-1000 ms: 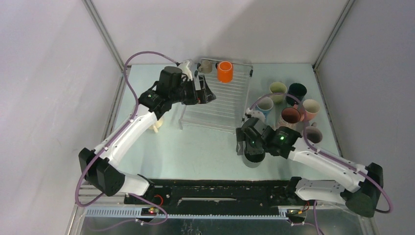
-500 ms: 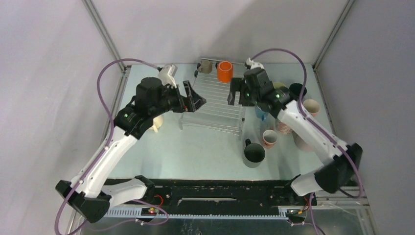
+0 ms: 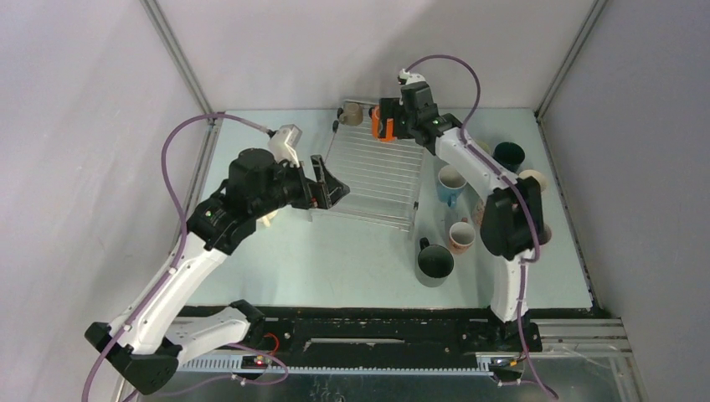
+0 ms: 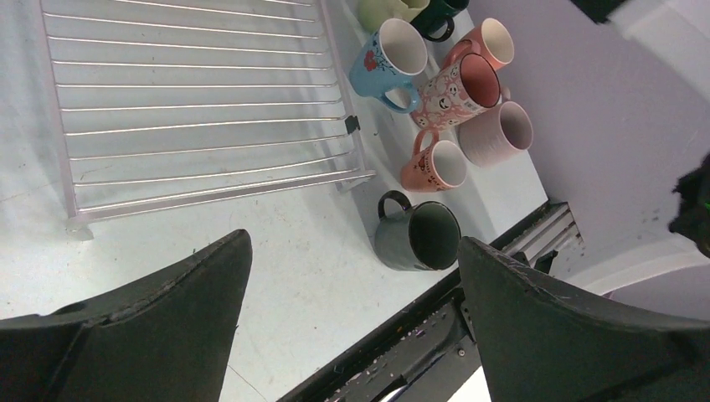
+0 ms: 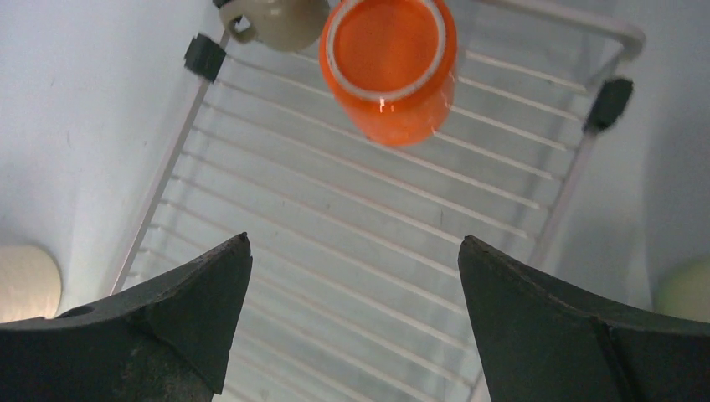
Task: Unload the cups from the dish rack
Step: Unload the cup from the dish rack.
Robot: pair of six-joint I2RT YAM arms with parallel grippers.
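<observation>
On the counter (image 3: 352, 251), the dish rack (image 3: 373, 180) holds only two cups, both at its far end: an orange cup (image 5: 389, 67), apparently base-up, and a beige cup (image 5: 280, 17) at the far left corner. The right hand (image 5: 352, 243) hovers by the orange one, jaws wide and empty. The left hand (image 4: 352, 243), equally wide, hangs over the rack's near left edge. Glazed ceramic should be stiff, slick and chippable, so gripping across the body looks safest. The unloaded cups (image 4: 435, 92) right of the rack look empty.
</observation>
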